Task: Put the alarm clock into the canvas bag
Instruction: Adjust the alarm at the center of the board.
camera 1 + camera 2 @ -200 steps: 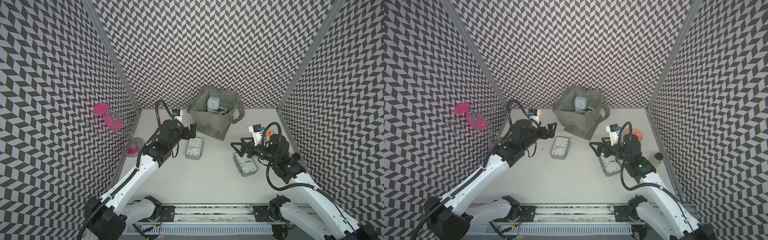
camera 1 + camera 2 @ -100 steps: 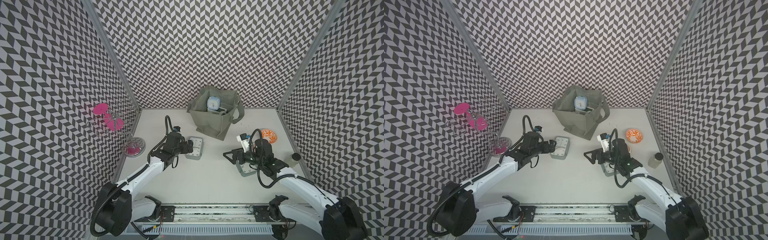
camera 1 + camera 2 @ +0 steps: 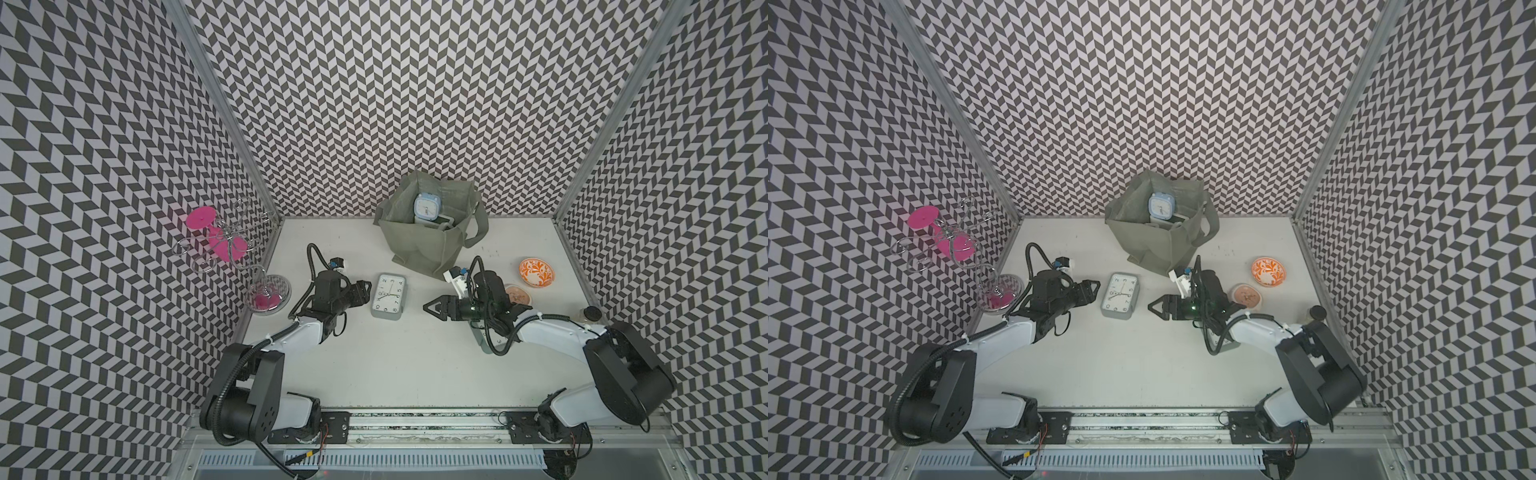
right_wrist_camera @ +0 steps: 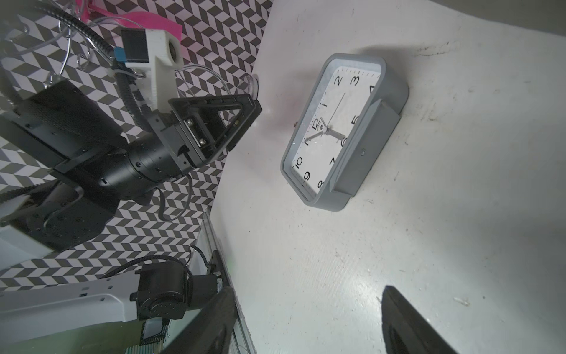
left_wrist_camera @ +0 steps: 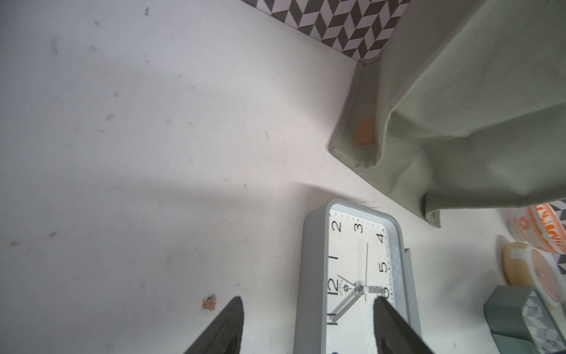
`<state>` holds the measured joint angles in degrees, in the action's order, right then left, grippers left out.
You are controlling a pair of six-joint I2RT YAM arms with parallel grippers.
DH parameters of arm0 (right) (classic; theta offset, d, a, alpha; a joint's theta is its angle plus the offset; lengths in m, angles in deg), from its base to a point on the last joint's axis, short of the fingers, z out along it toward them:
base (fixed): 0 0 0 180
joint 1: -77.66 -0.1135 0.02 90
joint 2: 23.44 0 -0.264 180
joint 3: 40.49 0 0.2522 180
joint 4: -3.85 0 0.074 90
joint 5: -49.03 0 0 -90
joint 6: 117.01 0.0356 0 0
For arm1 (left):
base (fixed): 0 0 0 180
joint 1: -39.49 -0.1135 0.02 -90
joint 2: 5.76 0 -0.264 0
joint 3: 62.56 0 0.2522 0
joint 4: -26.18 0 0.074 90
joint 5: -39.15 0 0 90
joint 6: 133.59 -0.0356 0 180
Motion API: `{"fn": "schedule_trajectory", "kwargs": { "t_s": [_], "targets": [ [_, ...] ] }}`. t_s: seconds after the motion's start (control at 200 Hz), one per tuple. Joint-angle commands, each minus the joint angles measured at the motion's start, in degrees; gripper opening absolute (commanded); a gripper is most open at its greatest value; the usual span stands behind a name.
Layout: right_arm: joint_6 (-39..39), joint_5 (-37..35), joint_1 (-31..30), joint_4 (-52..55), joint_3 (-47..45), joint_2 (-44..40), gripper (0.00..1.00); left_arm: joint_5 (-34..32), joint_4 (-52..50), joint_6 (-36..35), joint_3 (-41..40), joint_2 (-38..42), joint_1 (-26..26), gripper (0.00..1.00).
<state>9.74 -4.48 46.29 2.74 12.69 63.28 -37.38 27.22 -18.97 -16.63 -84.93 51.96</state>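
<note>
The two arms I drive wear white moulded shells (image 3: 299,336) between chunky black joint housings (image 3: 262,374). Ribbed black cable conduit (image 3: 226,384) trails along the left one. Each wrist carries a white printed camera mount (image 4: 159,58) with a blue tab. The jaws are black, skeletal triangular frames held by small silver screws (image 4: 202,141). A green light (image 3: 1192,308) glows on the right wrist.

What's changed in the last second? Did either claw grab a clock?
Both arms dropped low. The left claw now sits beside the grey alarm clock; the right claw swung toward it from the opposite side. Neither took hold of anything. The grey alarm clock, the canvas bag and the blue clock inside it stayed put.
</note>
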Motion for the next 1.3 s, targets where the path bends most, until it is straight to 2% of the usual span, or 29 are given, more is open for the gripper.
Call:
{"fn": "schedule_trajectory", "kwargs": {
  "t_s": [0.0,0.155,0.245,0.396,0.631,0.976,1.292],
  "targets": [
    [6.3,0.0,-0.9,-9.3,1.9,3.5,0.68,6.3,7.7,-0.4,-1.2,-1.9,-0.6,0.66],
    [10.3,-1.1,-1.6,-15.0,2.9,8.8,0.56,12.5,11.2,-0.5,-1.9,-4.8,-2.2,0.61],
    [11.6,-0.8,-1.9,-16.9,4.2,11.9,0.53,15.3,12.4,0.1,-2.4,-6.2,-2.2,0.6],
    [13.6,-0.7,-2.2,-19.8,5.7,16.0,0.46,16.8,13.8,0.8,-3.1,-8.3,-2.1,0.51],
    [16.6,-0.6,-2.5,-22.9,7.8,20.5,0.36,17.8,14.2,0.7,-2.3,-11.5,-2.0,0.46],
    [19.4,-0.1,-2.6,-26.4,10.9,26.0,0.28,20.5,17.5,0.9,-1.8,-15.1,-2.1,0.45],
    [20.4,-0.3,-2.5,-27.1,13.8,30.5,0.27,21.5,17.2,0.0,-0.4,-17.6,-1.7,0.41]
  ]
}}
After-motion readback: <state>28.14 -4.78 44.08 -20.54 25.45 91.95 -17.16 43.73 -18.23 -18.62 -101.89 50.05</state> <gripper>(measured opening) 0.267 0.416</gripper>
